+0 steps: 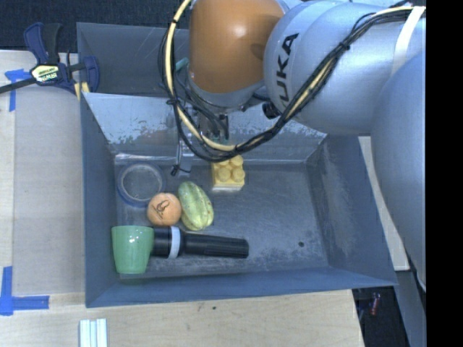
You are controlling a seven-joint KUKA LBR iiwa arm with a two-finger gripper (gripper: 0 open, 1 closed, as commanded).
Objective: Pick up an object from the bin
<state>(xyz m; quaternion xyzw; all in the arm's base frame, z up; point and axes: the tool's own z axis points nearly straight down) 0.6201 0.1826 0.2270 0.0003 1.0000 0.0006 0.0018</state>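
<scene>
Nearest, along the front wall of the grey bin (289, 219), a pale green cup (132, 249) lies on its side at the left. A black cylinder with a white band (206, 246) lies lengthwise to its right, its banded end against the cup's right side. Just behind them sit an orange ball with a dark scribble (164, 209) and, touching it on the right, a green oval thing with pale stripes (195, 204), tilted. Behind the ball, a clear round cup (139, 182) rests near the left wall. Farther back, close to the rear wall, stands a yellow toy brick (228, 173). It is blocky and pale yellow, with round studs on top, and sits apart from the green oval. The pincer (205, 137) hangs just behind and to the left of this brick, under the arm's orange cover (228, 38) and looped cables. I cannot tell whether the pincer is wide or narrow, and nothing is seen held in it.
</scene>
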